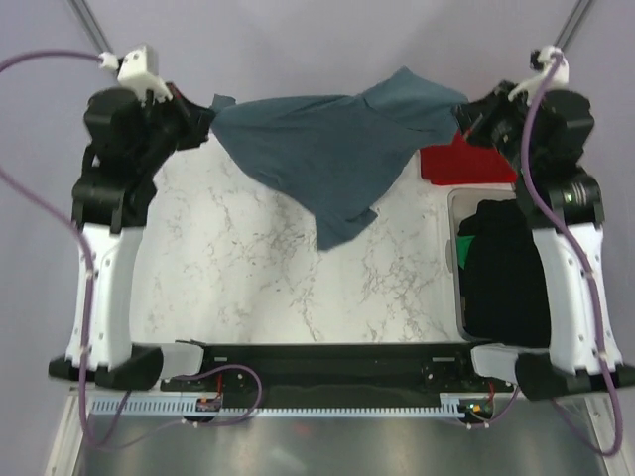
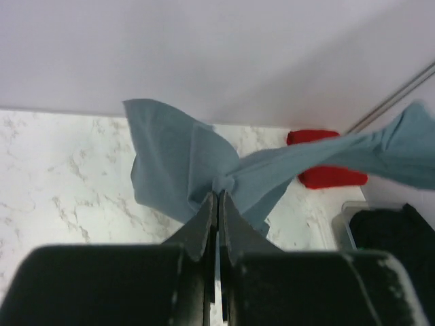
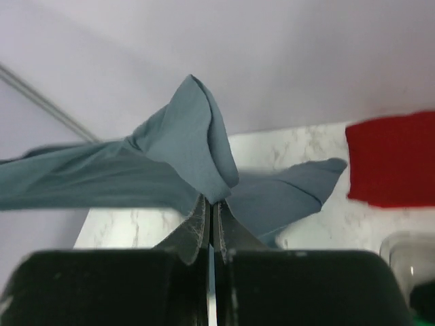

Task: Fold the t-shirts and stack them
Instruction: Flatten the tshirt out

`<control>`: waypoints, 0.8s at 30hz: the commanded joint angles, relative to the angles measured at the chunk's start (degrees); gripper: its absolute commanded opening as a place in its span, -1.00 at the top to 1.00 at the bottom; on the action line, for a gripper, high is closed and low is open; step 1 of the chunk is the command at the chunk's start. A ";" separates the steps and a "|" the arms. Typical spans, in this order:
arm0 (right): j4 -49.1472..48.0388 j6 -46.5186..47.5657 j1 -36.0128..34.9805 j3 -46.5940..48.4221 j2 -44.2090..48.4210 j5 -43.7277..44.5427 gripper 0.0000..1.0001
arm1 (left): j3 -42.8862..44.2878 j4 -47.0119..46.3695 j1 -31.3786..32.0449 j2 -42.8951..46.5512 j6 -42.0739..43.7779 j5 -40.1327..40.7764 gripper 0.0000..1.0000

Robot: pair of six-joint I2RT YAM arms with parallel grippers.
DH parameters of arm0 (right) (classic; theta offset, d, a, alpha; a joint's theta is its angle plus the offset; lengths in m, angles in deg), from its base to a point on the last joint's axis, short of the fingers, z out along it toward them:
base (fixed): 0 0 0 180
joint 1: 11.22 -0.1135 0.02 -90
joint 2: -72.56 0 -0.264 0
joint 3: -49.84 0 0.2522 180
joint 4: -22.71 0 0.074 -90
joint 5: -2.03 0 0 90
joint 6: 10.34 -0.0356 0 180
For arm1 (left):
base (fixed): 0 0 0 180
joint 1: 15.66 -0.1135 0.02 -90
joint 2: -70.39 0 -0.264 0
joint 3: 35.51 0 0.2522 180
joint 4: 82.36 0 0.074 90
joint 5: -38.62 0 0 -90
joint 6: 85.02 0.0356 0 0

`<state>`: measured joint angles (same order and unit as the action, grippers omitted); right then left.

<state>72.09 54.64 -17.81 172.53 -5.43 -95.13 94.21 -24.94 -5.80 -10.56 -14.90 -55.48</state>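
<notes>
Left gripper (image 1: 205,119) and right gripper (image 1: 462,117) each clamped an edge of the blue-grey t-shirt (image 1: 327,149), stretched across the frame's top above the bench (image 1: 228,278), apparently to lay it flat for folding.

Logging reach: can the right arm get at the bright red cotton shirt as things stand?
Probably not: the right gripper is shut on the slate blue-grey cotton shirt, though the bright red shirt lies close beside it.
</notes>
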 commanded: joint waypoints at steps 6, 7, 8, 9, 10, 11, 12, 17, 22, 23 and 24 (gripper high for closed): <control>-9.78 -2.93 -0.35 -50.15 29.72 -0.68 1.00 | -54.84 -10.37 0.41 41.45 -9.27 10.85 0.69; -9.60 -4.41 -0.44 -53.17 34.27 0.64 1.00 | -58.53 -7.74 0.41 44.18 -13.13 12.95 0.10; -8.82 -4.95 -0.44 -55.81 36.40 2.22 1.00 | -64.92 -5.54 0.41 49.95 -20.48 14.63 -0.39; -7.94 -5.39 -0.35 -59.23 38.25 4.24 1.00 | -67.60 -1.51 0.41 51.92 -23.25 16.56 -0.77; -6.89 -5.83 -0.35 -60.48 41.14 6.78 1.00 | -69.71 0.27 0.41 54.03 -25.97 17.19 -0.99; -5.40 -6.10 -0.35 -61.37 42.13 8.89 1.00 | -72.69 1.07 0.41 56.31 -28.87 17.37 -0.99; -4.60 -6.01 -0.35 -61.81 42.57 9.52 1.00 | -73.59 1.34 0.41 57.03 -29.25 17.28 -0.99; -1.78 -5.04 -0.35 -62.78 41.43 7.78 1.00 | -71.59 0.82 0.41 52.66 -25.75 19.57 -0.90; -3.62 -6.45 -0.44 -67.51 41.35 4.88 1.00 | -70.00 -5.51 1.55 36.89 -16.08 6.66 -0.42; -4.23 -6.62 -0.44 -68.05 41.17 4.35 1.00 | -68.69 -5.78 2.78 34.30 -15.55 6.56 -0.38; -4.59 -6.80 -0.35 -69.01 41.00 3.56 1.00 | -67.81 -5.87 4.61 31.58 -15.02 8.73 -0.36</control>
<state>69.90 49.16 -18.34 105.62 35.81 -89.77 23.79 -26.51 -4.03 28.34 -34.94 -44.29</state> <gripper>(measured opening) 0.011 0.696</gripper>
